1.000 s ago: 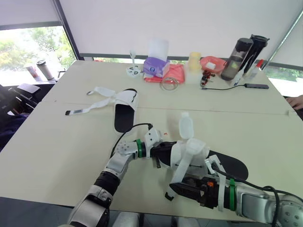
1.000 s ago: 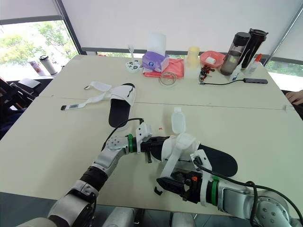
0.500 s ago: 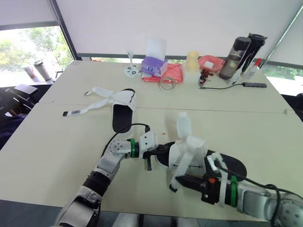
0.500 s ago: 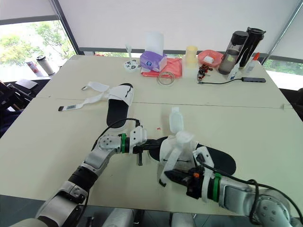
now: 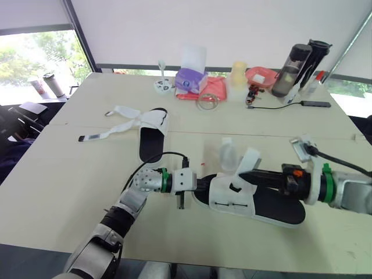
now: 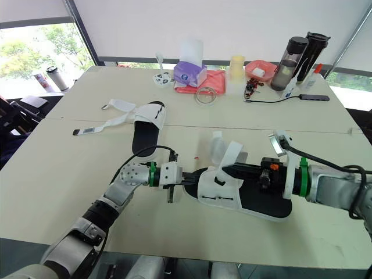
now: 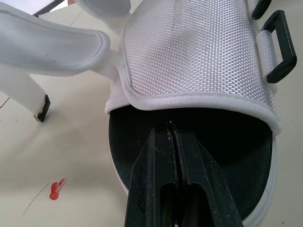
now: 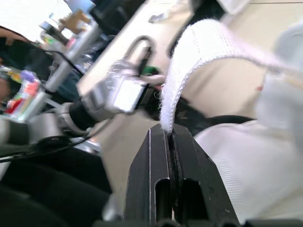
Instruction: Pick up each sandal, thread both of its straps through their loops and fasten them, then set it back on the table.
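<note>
Sandal at 6 o'clock on table, left gripper pressed together at toe, right gripper pinching one strap, unfastened; second sandal at 11 o'clock likewise unfastened.

The near sandal lies on the table. The left gripper meets its toe, and the right gripper apparently pinches a white strap. The far sandal lies unfastened.
</note>
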Motion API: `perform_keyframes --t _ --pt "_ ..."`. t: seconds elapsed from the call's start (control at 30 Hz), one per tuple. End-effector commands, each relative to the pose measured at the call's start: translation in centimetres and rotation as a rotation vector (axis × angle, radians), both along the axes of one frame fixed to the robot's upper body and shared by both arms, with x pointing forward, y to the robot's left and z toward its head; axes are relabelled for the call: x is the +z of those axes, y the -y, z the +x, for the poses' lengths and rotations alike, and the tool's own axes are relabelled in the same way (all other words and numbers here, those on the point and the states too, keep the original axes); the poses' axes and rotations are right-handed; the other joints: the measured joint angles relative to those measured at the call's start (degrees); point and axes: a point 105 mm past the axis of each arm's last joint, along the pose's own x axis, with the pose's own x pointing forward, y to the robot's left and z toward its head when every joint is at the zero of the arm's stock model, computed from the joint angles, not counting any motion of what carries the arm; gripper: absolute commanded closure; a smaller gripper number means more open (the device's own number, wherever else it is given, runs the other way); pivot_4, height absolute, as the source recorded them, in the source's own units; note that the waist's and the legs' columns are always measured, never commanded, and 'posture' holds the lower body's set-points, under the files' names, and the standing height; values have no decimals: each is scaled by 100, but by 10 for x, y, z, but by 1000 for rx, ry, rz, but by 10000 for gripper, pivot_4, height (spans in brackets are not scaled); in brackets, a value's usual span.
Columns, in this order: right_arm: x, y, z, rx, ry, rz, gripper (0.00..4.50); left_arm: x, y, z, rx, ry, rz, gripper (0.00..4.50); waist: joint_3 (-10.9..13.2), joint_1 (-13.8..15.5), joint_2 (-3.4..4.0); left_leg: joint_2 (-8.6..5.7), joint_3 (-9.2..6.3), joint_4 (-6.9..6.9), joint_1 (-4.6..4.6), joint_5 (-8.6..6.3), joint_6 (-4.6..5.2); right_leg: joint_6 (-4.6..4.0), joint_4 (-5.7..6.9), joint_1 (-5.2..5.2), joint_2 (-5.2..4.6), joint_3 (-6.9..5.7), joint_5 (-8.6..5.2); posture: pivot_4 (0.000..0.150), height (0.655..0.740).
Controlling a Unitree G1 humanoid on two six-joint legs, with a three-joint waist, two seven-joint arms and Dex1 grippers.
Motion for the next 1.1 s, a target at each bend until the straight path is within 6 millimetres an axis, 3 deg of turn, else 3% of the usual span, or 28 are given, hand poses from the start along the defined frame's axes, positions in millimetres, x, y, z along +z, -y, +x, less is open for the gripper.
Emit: perform_keyframes --t 0.03,0.43,0.87,1.1 --pt "-1 3 2 30 -28 -17 44870 -22 -4 -2 24 -51 74 45000 -1 -5 1 -1 0 1 -2 0 0 3 1 0 0 0 1 1500 7400" --pt "-10 9 -7 93 -160 -20 44870 -22 -6 -1 63 -58 53 45000 -2 -4 3 -2 0 4 -4 1 1 17 9 -1 0 1 10 1500 7400" --pt "-36 12 -10 107 -118 -204 44870 -21 -5 1 77 -60 40 45000 -2 -3 3 -3 0 5 -4 1 0 22 9 -7 1 0 13 1500 7400" --pt "-35 5 -15 160 -55 -231 44870 -21 -5 2 83 -59 37 45000 -2 -12 3 -2 0 3 -4 1 0 26 11 -5 4 0 15 1500 7400"
